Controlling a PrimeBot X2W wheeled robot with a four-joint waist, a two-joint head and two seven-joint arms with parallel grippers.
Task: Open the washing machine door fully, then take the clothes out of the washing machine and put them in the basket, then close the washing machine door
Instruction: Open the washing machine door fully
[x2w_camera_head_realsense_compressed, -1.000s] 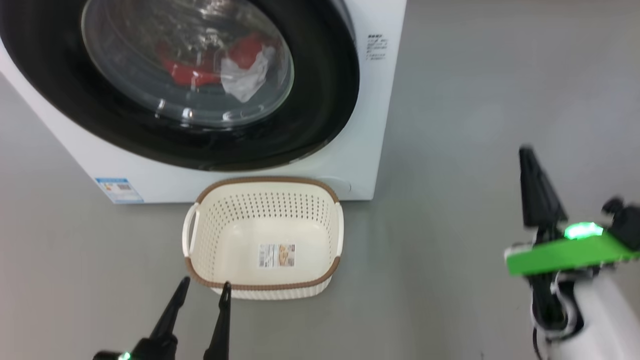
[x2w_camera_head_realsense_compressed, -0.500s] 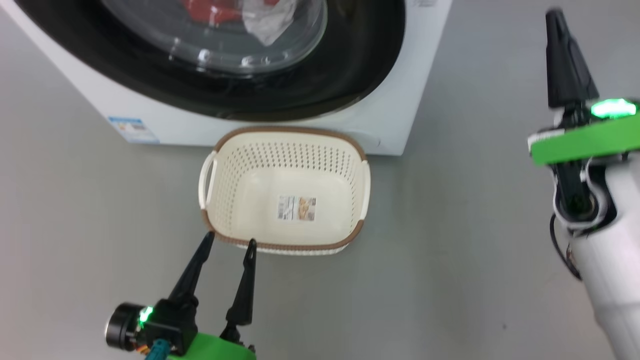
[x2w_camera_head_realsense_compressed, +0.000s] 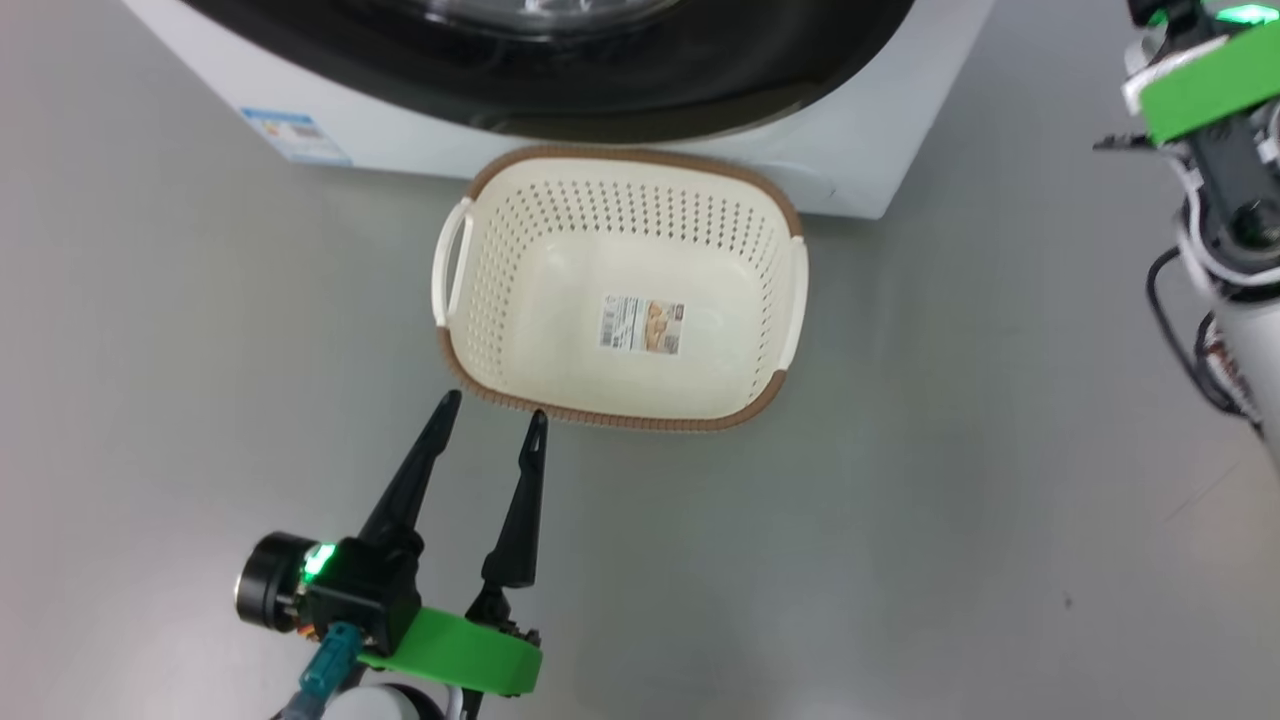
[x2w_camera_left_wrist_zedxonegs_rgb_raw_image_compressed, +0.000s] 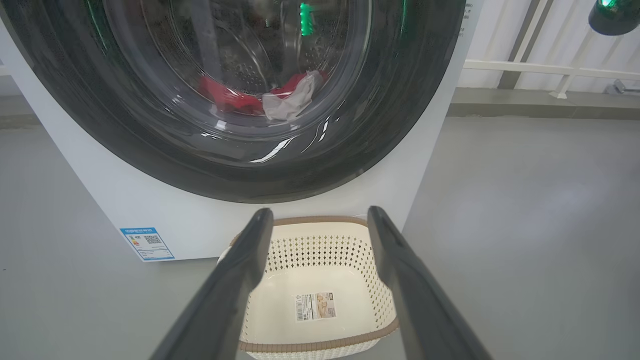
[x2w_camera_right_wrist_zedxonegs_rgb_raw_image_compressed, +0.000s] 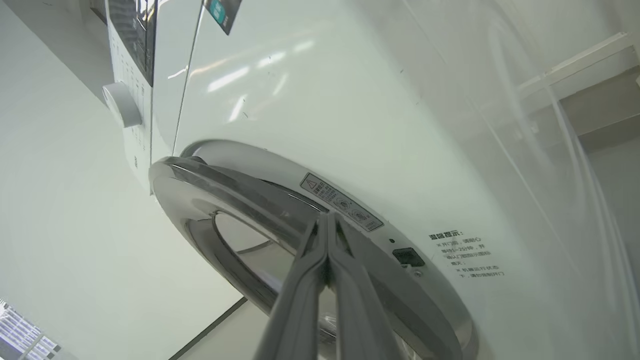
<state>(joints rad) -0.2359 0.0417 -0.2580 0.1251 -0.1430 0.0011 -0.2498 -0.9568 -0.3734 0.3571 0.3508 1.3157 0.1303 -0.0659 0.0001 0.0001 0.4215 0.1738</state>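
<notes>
The left end effector (x2w_camera_head_realsense_compressed: 495, 405) hovers low over the grey floor (x2w_camera_head_realsense_compressed: 950, 500), its two dark fingers spread moderately apart with nothing between them. At about 1 o'clock from it, just beyond the fingertips, the basket (x2w_camera_head_realsense_compressed: 640, 422) stands upright on the floor, its bottom bare apart from a paper label. At the basket's 12 o'clock, very close to its far rim, is the white washing machine (x2w_camera_head_realsense_compressed: 890, 150), with a small blue label (x2w_camera_head_realsense_compressed: 295, 135) low on its front at about 10 o'clock from the basket.

The washing machine door (x2w_camera_left_wrist_zedxonegs_rgb_raw_image_compressed: 150, 155) stands ajar. It is unlatched. Through its glass the clothes (x2w_camera_left_wrist_zedxonegs_rgb_raw_image_compressed: 235, 100) rest at the drum's 6 o'clock, the red garment beside a white cloth (x2w_camera_left_wrist_zedxonegs_rgb_raw_image_compressed: 292, 100).

The right end effector (x2w_camera_right_wrist_zedxonegs_rgb_raw_image_compressed: 326, 220) has its fingers pressed together, gripping nothing. Their tips are at the door's silvery edge, and contact with it cannot be judged.
</notes>
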